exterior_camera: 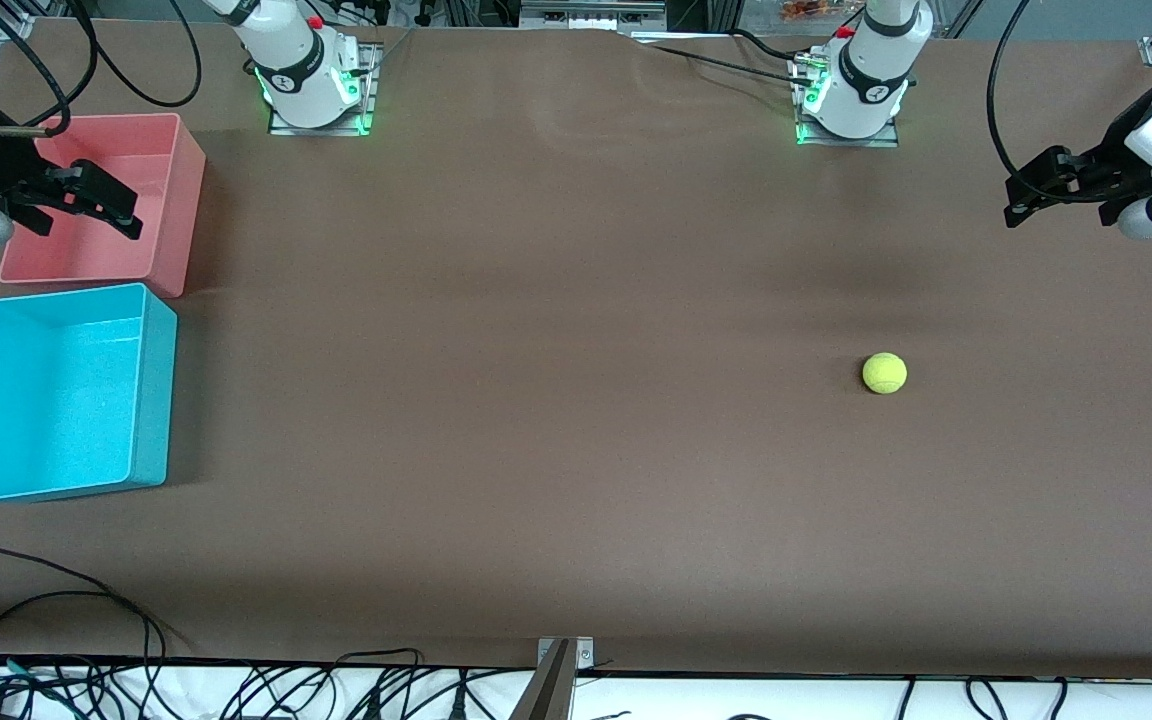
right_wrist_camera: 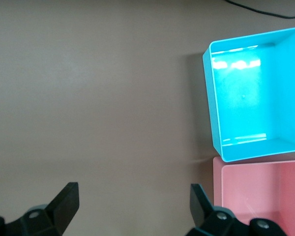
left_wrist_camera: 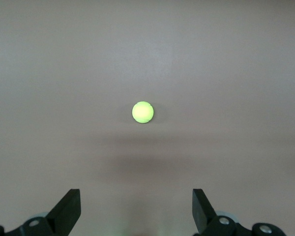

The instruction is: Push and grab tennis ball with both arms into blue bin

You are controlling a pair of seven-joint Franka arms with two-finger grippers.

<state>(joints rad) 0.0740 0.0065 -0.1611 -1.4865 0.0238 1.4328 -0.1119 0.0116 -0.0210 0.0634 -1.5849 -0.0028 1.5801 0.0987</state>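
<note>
Two-arm set-up at the start of the task. The tennis ball [exterior_camera: 884, 373] rests alone on the brown table [exterior_camera: 556, 420], toward the left arm's end and well apart from the blue bin [exterior_camera: 151, 400], which stands empty at the right arm's end, just beside the pink bin [exterior_camera: 186, 200] and nearer the front camera than it. The left gripper [exterior_camera: 1021, 200] hangs in the air over the open table at the left arm's end, fingers spread apart and holding nothing; in the front view the ball lies at about seven o'clock from it. In the left wrist view the ball [left_wrist_camera: 143, 112] sits centred between the two parted fingertips [left_wrist_camera: 69, 206], with open table between. The right gripper [exterior_camera: 106, 205] hovers over bare table beside the bins, likewise parted and empty, with the ball at about three o'clock, well apart. The left arm is plainly the nearer; the likely first move is for it to descend and push the ball toward nine o'clock, along the table toward the right arm and the blue bin.
</note>
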